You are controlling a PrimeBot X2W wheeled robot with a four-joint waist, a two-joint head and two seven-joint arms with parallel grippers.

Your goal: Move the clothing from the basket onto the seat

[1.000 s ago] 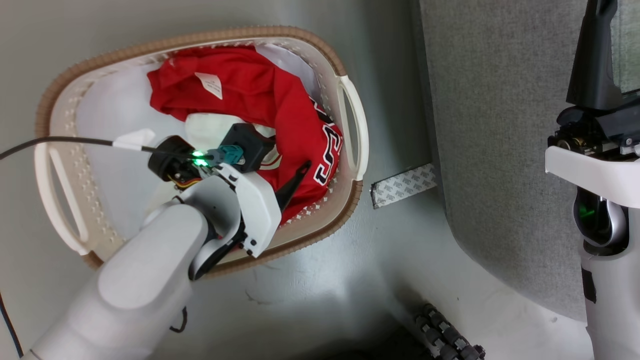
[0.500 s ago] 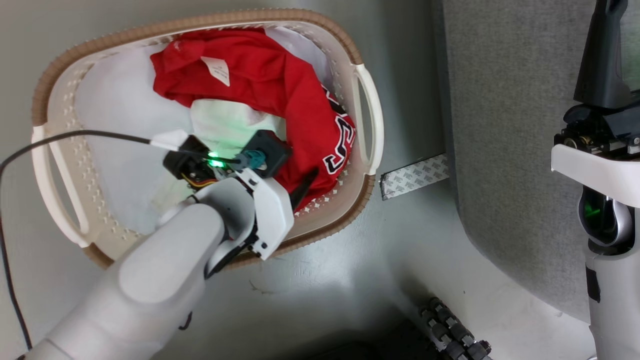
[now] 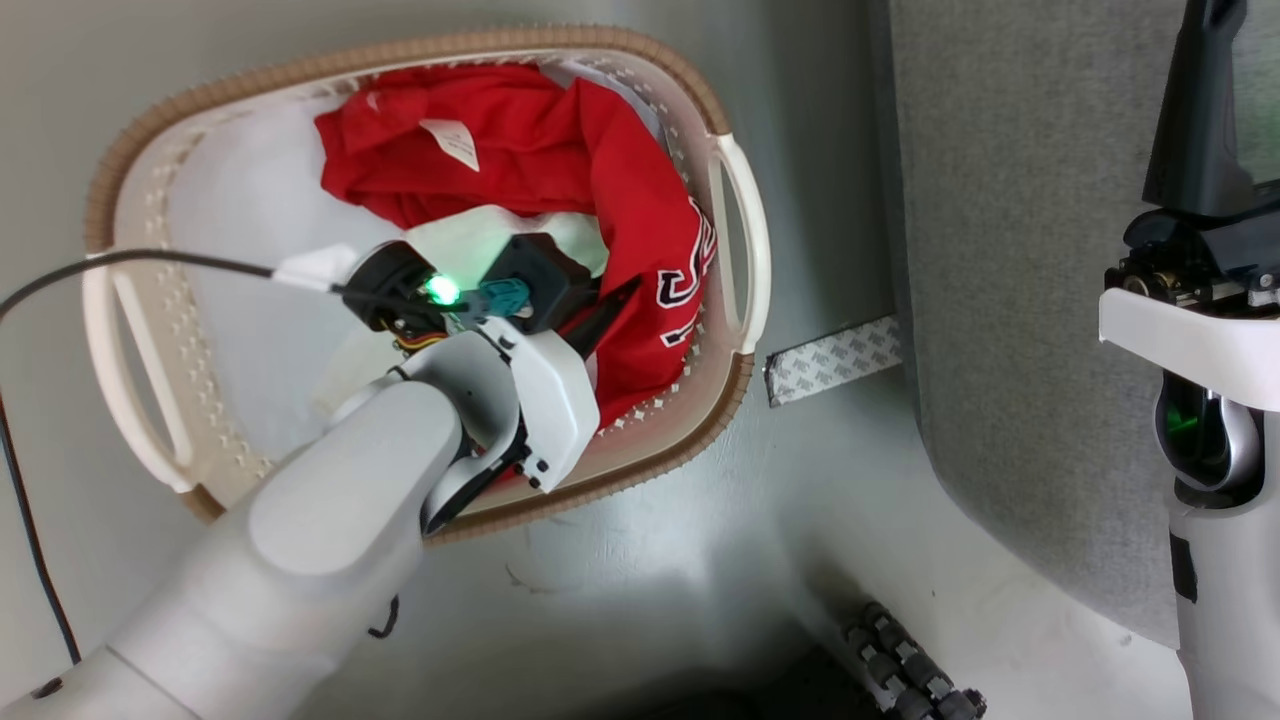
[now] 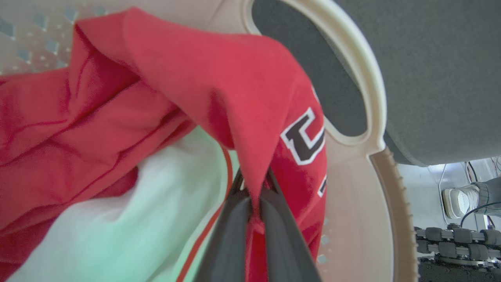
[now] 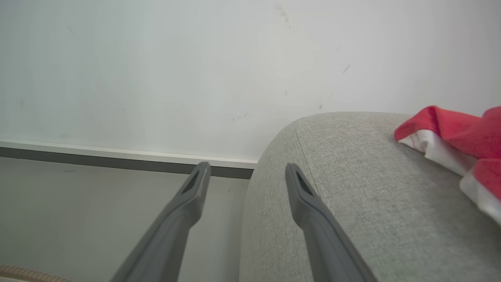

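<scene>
Left gripper [image 3: 620, 300] is down inside the basket [image 3: 300, 75] in the head view, its dark fingers nipped on a fold of the jersey [image 3: 560, 170]. That jersey lies heaped along the basket's far and sofa-side wall, label [image 3: 452, 143] up, with a white pad [image 3: 250, 230] covering the rest of the bottom. The pale left forearm [image 3: 320, 560] slants up from the lower left and crosses the near rim, wrist bent over the cloth, a green light lit on it and a black cable [image 3: 150, 262] trailing off to the left. The sofa [image 3: 1020, 250] stands just right of the basket, a strip of tape [image 3: 833, 362] on the floor between them. The right gripper [image 3: 1205, 60] points up at the right edge, over the sofa.

From the left wrist, the left gripper [image 4: 254, 196] is clamped shut with a ridge of jersey [image 4: 195, 78] squeezed between the two fingers, the fabric drawn up taut into a peak. Block lettering [image 4: 305, 137] shows just right of the pinch, white cloth [image 4: 117, 219] low on the left. The basket's loop handle [image 4: 364, 78] arcs close behind, the sofa [image 4: 430, 58] beyond it. A person's shoe [image 4: 458, 201] is at the far right.

From the right wrist, the right gripper [image 5: 244, 172] is spread wide and holds nothing, level, aimed at the wall [image 5: 195, 58] past the sofa's rounded end [image 5: 352, 176]. A red-and-white cloth [image 5: 450, 133] lies on the sofa at the right edge.
</scene>
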